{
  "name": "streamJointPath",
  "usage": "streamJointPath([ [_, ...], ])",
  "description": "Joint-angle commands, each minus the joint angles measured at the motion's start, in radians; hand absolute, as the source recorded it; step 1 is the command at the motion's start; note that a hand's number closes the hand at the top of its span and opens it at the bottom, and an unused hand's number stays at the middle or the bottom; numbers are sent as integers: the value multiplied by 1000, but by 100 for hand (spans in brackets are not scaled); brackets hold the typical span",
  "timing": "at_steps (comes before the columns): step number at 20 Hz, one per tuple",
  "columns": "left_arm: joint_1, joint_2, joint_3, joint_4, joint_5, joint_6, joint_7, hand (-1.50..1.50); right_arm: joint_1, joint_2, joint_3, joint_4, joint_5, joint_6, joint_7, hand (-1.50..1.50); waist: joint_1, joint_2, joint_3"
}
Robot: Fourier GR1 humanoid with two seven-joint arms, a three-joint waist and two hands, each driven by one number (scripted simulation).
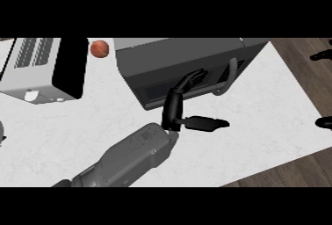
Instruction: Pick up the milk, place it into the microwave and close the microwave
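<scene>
The dark grey microwave (162, 57) stands at the back middle of the white counter (77, 127). Its door faces me and lies flat against the body, with a pale bar handle (225, 78) at its right side. No milk shows anywhere; the door hides the inside. My left hand (174, 107) reaches up from the lower left. Its fingers (190, 81) are nearly straight and their tips touch the door left of the handle. The thumb (206, 123) sticks out to the right over the counter. The hand holds nothing. My right hand just shows at the right edge of the view.
A white box-shaped appliance (35, 70) with a black front panel (70, 66) sits at the back left. A small orange-red ball (99, 48) lies between it and the microwave. The counter's edge runs diagonally at the right, with wooden floor (304, 162) beyond.
</scene>
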Motion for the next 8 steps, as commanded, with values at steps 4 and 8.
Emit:
streamJointPath([
  [4,-67,0,48,77,48,7,-4,-150,-44,-16,-10,60,-68,65,31,-150,-3,11,-2],
  [8,-63,0,47,86,68,3,-18,-150,-61,-22,-22,84,-114,83,58,-150,-10,6,-2],
])
